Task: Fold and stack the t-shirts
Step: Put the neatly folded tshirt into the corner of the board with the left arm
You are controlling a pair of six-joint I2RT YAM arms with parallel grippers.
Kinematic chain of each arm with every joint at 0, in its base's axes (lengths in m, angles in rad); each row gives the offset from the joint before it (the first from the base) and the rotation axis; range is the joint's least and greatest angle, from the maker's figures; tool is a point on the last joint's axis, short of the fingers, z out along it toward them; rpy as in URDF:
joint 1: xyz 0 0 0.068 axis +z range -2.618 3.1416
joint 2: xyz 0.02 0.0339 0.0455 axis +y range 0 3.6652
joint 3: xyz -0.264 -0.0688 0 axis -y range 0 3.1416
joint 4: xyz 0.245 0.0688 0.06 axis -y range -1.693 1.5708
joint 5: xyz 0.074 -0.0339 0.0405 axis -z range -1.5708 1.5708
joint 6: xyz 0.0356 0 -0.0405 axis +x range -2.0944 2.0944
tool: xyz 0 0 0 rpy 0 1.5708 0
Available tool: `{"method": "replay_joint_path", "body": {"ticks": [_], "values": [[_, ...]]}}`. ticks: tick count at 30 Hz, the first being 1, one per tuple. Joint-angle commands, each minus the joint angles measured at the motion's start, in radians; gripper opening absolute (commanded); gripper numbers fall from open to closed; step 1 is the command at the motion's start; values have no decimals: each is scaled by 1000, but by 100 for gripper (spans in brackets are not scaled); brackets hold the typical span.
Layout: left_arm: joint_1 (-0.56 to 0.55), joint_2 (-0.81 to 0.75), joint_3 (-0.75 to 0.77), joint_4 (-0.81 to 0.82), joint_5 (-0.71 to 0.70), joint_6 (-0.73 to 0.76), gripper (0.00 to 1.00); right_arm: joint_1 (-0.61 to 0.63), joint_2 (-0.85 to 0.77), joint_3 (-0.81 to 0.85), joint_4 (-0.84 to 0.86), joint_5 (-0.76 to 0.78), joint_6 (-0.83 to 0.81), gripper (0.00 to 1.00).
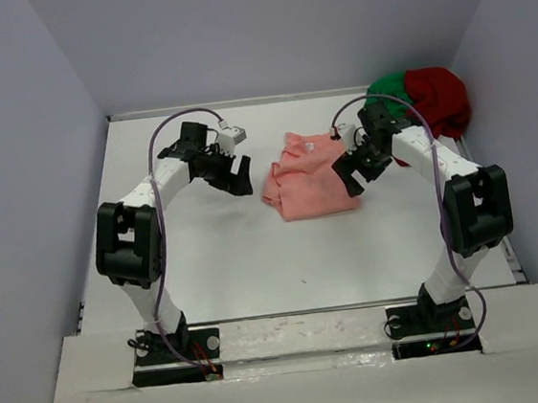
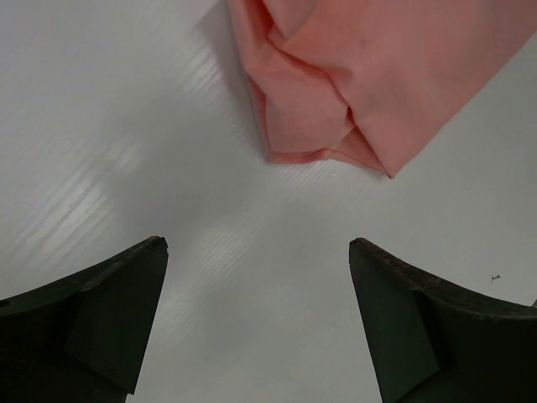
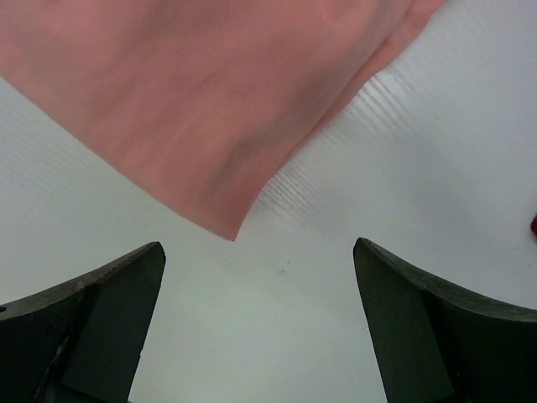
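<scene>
While both arms hover over the counter point(image 1: 256, 261), you have nothing in hand. Your left claw point(image 1: 237, 174) stands spread wide and empty over bare counter. The salmon-pink t-shirt point(image 1: 310, 178) lies just ahead of it and to its right, the nearest folded corner close to the fingertips but not touching them. That shirt is gathered into a compact, roughly rectangular bundle with layers doubled over, and its small white neck tag point(image 1: 308, 145) shows near the far edge. I'd judge the first fold done or nearly so, though the edges look loose and uneven.

Your right claw point(image 1: 355, 175), also spread wide and holding nothing, sits just beside the bundle, with a corner of pink cloth ahead of its fingertips and to its left. Off to that claw's right, in the far corner, the green t-shirt point(image 1: 387, 86) and the dark red t-shirt point(image 1: 439, 97) lie bunched together, touching and unfolded — so two shirts are left to fold, and no stack is started.
</scene>
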Motion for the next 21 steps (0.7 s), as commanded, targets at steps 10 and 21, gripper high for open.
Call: {"method": "replay_joint_path", "body": {"ticks": [10, 21], "values": [[-45, 138, 116, -39, 194, -35, 99, 8, 204, 123, 171, 273, 124, 100], [-44, 372, 353, -159, 309, -18, 94, -2, 261, 244, 163, 248, 124, 100]]}}
